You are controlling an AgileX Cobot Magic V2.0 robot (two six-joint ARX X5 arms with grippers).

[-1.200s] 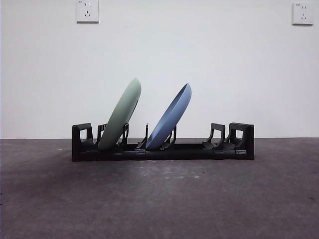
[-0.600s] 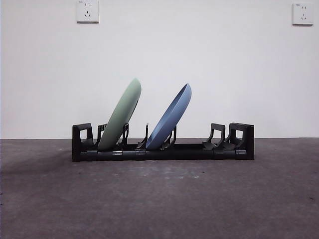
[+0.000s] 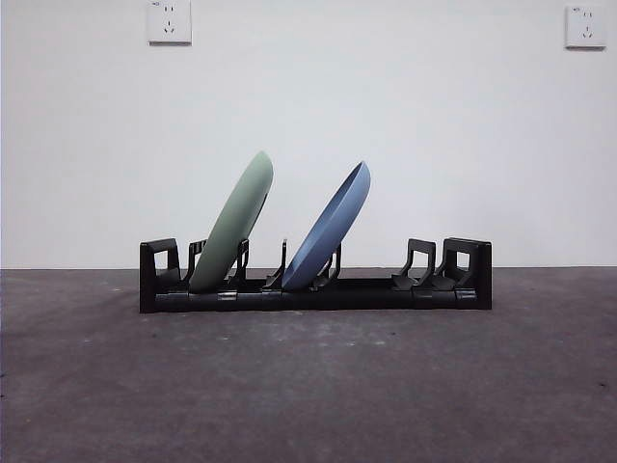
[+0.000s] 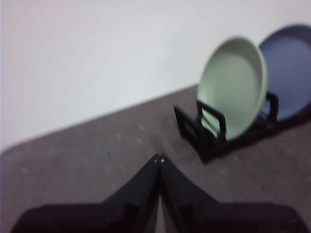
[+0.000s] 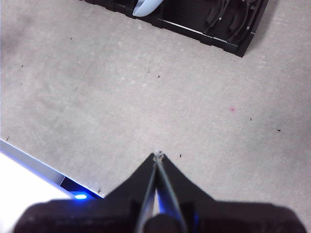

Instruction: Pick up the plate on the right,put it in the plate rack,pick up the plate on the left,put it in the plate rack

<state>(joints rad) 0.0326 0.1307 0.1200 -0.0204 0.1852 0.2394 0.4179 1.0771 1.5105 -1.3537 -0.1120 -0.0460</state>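
Two plates stood in the plate rack [image 3: 318,289] at that moment, which I judged to be the whole of the job done. The green plate [image 3: 233,224] leaned in the slots near one end bracket, and the blue plate [image 3: 331,229] leaned the same way a few prongs along, nearer the middle. They did not touch each other. The prongs toward the far bracket held nothing.

The rack itself sat on the grey table [image 3: 308,386], square to the wall behind it. Neither plate looked to be tipping out; each rested between prongs with its rim on the base.

My left pincer [image 4: 159,158] was closed tight, tips meeting, holding nothing. It hung off the rack's end, well apart from it, looking back at the green plate [image 4: 233,87] with the blue one behind. My right pincer [image 5: 158,154] was likewise pressed together and empty, over bare table [image 5: 97,97] well short of the rack's other end [image 5: 214,24].

As far as I could judge, nothing was left to place; only pulling the arms home remained.
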